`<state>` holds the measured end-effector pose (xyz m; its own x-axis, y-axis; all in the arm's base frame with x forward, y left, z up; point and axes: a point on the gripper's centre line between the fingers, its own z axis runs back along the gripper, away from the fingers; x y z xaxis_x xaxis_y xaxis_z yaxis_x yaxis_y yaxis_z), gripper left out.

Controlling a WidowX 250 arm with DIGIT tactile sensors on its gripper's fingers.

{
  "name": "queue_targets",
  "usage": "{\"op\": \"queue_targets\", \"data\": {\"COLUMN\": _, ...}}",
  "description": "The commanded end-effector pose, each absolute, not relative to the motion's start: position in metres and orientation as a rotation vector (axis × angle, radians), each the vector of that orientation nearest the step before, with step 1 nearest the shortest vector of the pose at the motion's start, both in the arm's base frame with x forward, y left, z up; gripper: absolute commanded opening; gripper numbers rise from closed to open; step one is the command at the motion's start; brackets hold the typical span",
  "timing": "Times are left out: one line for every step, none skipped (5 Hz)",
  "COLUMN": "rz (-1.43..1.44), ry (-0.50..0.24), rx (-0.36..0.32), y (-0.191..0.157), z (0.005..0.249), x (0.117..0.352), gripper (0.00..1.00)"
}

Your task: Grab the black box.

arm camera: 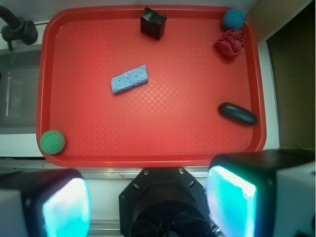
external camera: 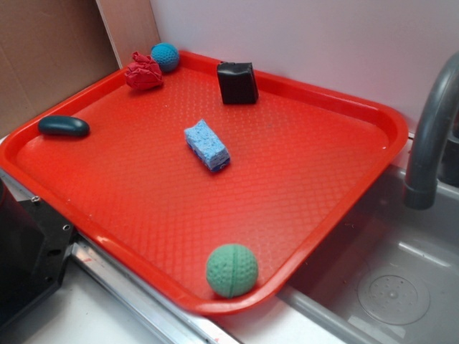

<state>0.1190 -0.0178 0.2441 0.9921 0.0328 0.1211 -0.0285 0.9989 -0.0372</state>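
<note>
Six loose objects dot the red tray as the gripper hangs spread wide and empty, the black box far ahead of its fingers by the far rim; a hasty reach could clip the blue sponge between them.

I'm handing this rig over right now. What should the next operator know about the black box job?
Gripper: open, empty, above the tray's near edge, away from every object.
Black box: at the far rim of the red tray, untouched, standing apart from the blue sponge at the tray's middle.
Done: nothing yet.
Left: travel across the tray past the sponge, descend over the box, close on it.
</note>
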Motion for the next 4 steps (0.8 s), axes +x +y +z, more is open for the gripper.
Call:
{"op": "queue_targets", "data": {"rz": 0.031, "ry": -0.122, "rx": -0.035, "y": -0.018, "z": 0.244, "x": 0.119, "gripper": 1.00}}
{"op": "queue_targets", "data": {"rz": -0.177, "ry": -0.226, "rx": 0.046, "y": -0.021, "z": 0.219, "x": 0.168, "gripper": 1.00}}
{"op": "queue_targets", "data": {"rz": -0.356, "ry": -0.330, "rx": -0.002, "y": -0.016, "z": 0.210, "x": 0.199, "gripper": 1.00}}
{"op": "queue_targets", "data": {"rz": -0.356, "ry": -0.330, "rx": -0.002, "y": -0.016, "z": 0.210, "x": 0.199, "gripper": 1.00}}
